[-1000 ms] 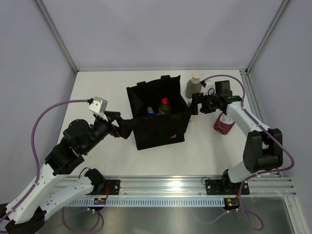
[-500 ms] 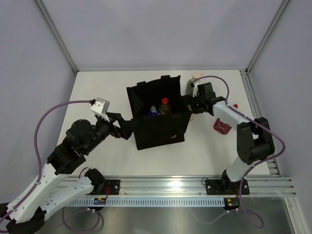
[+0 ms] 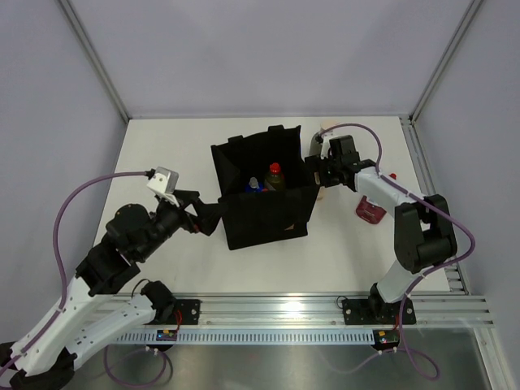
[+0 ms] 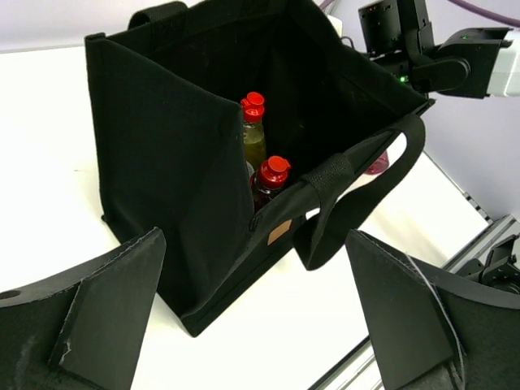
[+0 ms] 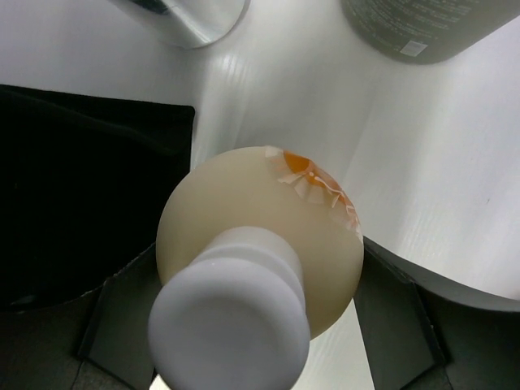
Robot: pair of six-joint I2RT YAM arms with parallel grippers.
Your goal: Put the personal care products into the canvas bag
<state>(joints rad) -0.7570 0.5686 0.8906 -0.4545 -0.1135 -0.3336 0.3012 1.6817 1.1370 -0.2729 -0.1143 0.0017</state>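
The black canvas bag (image 3: pixel 268 213) stands open mid-table; it also shows in the left wrist view (image 4: pixel 171 171). Inside it are a yellow red-capped bottle (image 3: pixel 275 175) and a blue-capped one (image 3: pixel 254 184); the left wrist view shows two red caps (image 4: pixel 253 106). My right gripper (image 3: pixel 322 175) is shut on the upright cream white-capped bottle (image 5: pixel 260 244) just right of the bag. The grey-green bottle (image 5: pixel 431 28) and the silver-capped bottle (image 5: pixel 191 16) stand behind it. The dark red bottle (image 3: pixel 372 208) lies further right. My left gripper (image 3: pixel 210 216) is open at the bag's left corner.
The bag's handle (image 4: pixel 357 195) hangs over its near wall. The enclosure walls close in the table at the back and sides. The metal rail (image 3: pixel 325 313) runs along the near edge.
My right gripper has moved down a little at the cream bottle beside the bag and closed around it. The left arm has shifted slightly.
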